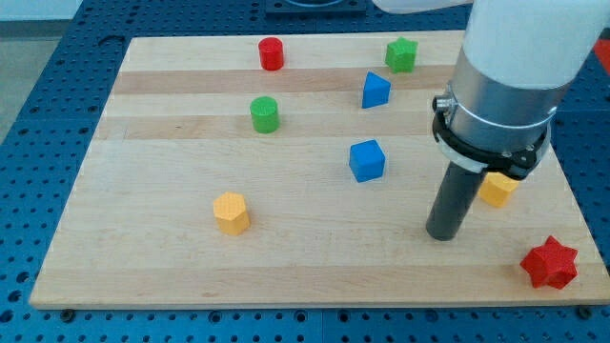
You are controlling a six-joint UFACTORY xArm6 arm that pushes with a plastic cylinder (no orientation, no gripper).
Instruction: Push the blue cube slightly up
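Observation:
The blue cube [366, 160] sits near the middle of the wooden board [152, 257]. My tip [443, 234] rests on the board to the cube's lower right, about a cube's width and a half away, not touching it. The rod rises from the tip into the grey and white arm at the view's upper right.
A second blue block [376, 90], wedge-like, lies above the cube. A green cylinder [264, 113] and a red cylinder [272, 53] are at upper left, a green block [401, 54] at top. A yellow hexagonal block [231, 212] is at lower left, a yellow block [497, 189] partly hidden behind the rod, a red star [550, 263] at lower right.

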